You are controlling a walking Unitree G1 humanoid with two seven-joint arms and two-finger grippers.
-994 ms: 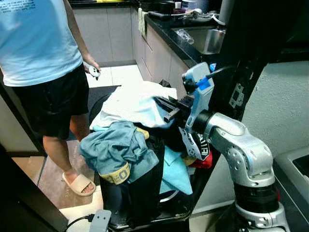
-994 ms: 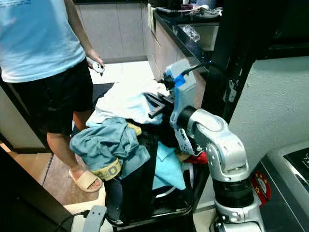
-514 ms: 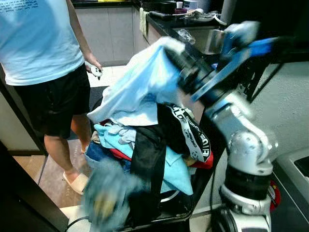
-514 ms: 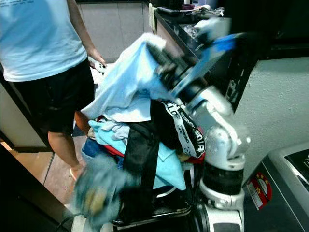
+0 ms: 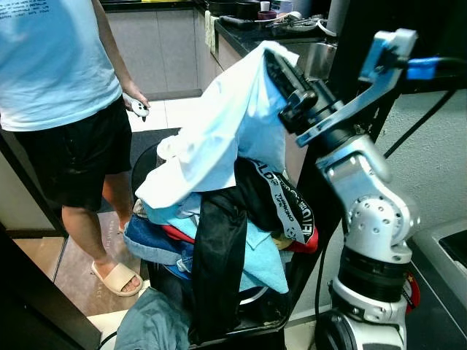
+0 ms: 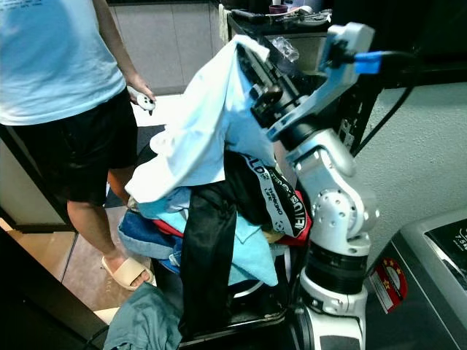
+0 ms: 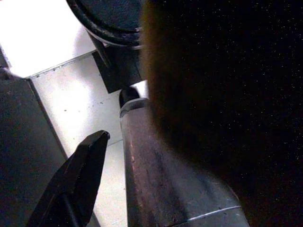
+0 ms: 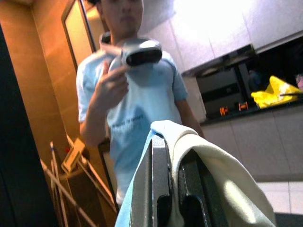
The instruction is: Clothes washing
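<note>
My right gripper (image 5: pixel 276 58) is raised above the laundry basket (image 5: pixel 273 306), fingers pinched on a pale blue and white shirt (image 5: pixel 226 131) that hangs down onto the heaped clothes (image 5: pixel 241 233). A grey-blue garment (image 5: pixel 149 328) lies over my left gripper's camera mount beside the basket. My left gripper (image 7: pixel 75 184) hangs low; I cannot tell its finger state. A person (image 5: pixel 58 80) stands near, holding a controller (image 5: pixel 139 108).

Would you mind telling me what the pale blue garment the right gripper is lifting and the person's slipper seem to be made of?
The pale blue garment, pinched in the right gripper, looks like soft matte woven or knit cloth, probably cotton: it drapes in loose folds without shine. The slipper looks like moulded foam or rubber: a thick, smooth beige band, faintly glossy. Neither can be confirmed by sight alone.
</note>
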